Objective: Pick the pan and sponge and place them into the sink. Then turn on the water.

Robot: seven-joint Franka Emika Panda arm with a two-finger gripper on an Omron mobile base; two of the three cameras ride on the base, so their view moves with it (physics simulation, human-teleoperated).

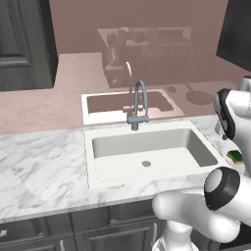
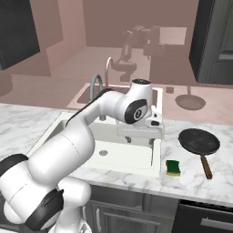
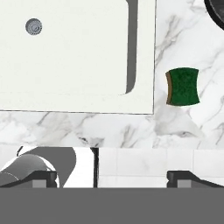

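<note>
From the left base view, you see the sink (image 1: 147, 147) centre frame, empty, with the faucet (image 1: 138, 105) dry behind it, and the sponge (image 1: 235, 156) at the far right edge on the marble counter (image 1: 44, 166), partly cut off by the arm. From the right base view, the gripper (image 2: 140, 135) hangs over the sink's right end, while the sponge (image 2: 173, 167) lies lower right of it on the counter just past the rim, and the pan (image 2: 199, 141) sits farther right, its handle pointing toward the bottom of the frame. From the hand view, the fingertips (image 3: 183, 177) stand wide apart at the bottom edge with nothing between them; the sponge (image 3: 183, 86) sits green side up in the right half, above the right fingertip, slightly taller than wide in the frame, beside the sink's wall (image 3: 144, 57). A sliver of the pan (image 3: 217, 12) shows at the upper right corner. Your nearer target looks to be the sponge.
</note>
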